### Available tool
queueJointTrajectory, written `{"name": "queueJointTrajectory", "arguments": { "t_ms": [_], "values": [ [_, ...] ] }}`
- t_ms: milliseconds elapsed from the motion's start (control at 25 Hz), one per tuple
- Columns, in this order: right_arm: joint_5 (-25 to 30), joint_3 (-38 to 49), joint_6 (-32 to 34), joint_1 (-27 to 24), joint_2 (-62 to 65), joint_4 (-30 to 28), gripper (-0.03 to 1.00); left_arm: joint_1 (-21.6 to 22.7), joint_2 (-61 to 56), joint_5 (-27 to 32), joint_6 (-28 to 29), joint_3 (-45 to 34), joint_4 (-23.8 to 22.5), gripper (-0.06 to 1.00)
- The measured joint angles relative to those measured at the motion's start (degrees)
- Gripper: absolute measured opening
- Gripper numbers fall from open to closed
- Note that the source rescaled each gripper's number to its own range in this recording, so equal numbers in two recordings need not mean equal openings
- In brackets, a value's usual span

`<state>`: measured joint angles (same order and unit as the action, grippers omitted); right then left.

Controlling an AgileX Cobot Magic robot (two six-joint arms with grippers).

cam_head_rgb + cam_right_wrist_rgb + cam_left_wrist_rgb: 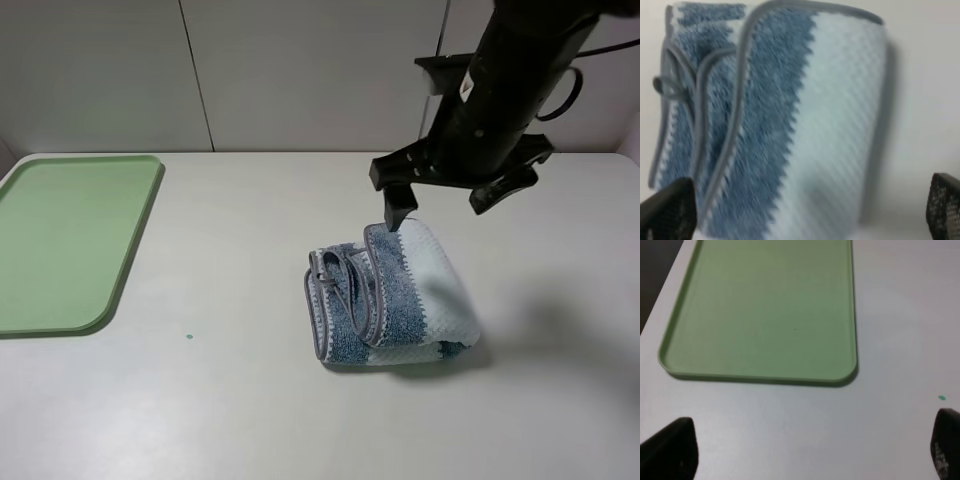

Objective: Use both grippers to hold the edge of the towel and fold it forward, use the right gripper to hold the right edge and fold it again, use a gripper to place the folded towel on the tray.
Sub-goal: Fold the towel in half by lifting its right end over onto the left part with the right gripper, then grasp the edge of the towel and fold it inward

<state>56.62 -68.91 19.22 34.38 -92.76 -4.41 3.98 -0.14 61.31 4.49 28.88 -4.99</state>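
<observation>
The towel lies folded in a thick bundle on the middle of the table, with its grey-bound edges stacked on its left side. In the right wrist view the towel fills the left and middle of the frame, blue-grey stripe beside pale stripe. My right gripper moves open well above the towel, holding nothing; its fingertips stand wide apart. The green tray lies empty at the far left. My left gripper is open and empty above the table near the tray; it is out of the exterior view.
A white table backed by a pale wall. A small green speck lies on the table between tray and towel, and it also shows in the left wrist view. The right arm casts a shadow right of the towel.
</observation>
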Motion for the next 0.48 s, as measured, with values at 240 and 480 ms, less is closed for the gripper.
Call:
{"name": "queueJointTrajectory", "arguments": {
  "t_ms": [240, 480],
  "values": [
    [8.81, 0.00, -4.82, 0.00, 9.87, -1.59, 1.00, 0.00, 0.00, 0.00, 0.00, 0.00, 0.00, 0.92],
    [12.49, 1.39, -8.67, 0.00, 19.05, -1.54, 1.00, 0.00, 0.00, 0.00, 0.00, 0.00, 0.00, 0.92]
  ]
}}
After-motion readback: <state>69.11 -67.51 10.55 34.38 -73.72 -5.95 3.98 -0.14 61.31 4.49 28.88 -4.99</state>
